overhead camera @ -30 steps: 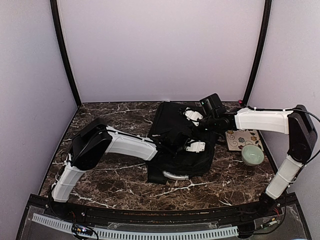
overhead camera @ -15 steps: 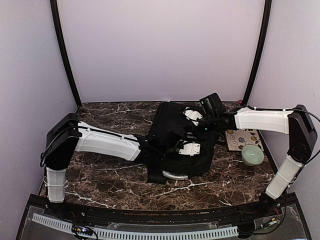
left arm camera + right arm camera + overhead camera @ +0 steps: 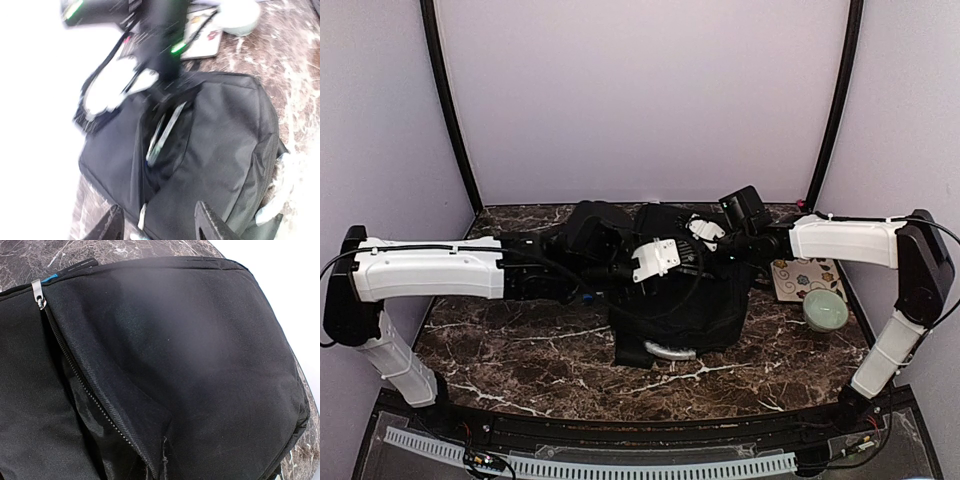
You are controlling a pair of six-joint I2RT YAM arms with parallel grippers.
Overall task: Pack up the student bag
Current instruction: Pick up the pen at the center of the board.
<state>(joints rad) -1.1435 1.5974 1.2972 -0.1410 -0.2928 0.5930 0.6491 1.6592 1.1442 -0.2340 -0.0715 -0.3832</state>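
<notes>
Left fingers point(image 3: 210, 226) apart and empty above the student bag point(image 3: 225, 135); right fingers point(image 3: 703, 231) tight together.

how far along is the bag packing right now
Done: the student bag is unzipped, and a flat light-edged item sits in its opening. In hand: the right gripper is shut at the bag's rim, apparently holding it open; the left gripper hovers open and empty above. Left: a patterned card and a green round thing lie outside, perhaps to pack; the bag is not yet zipped.
</notes>
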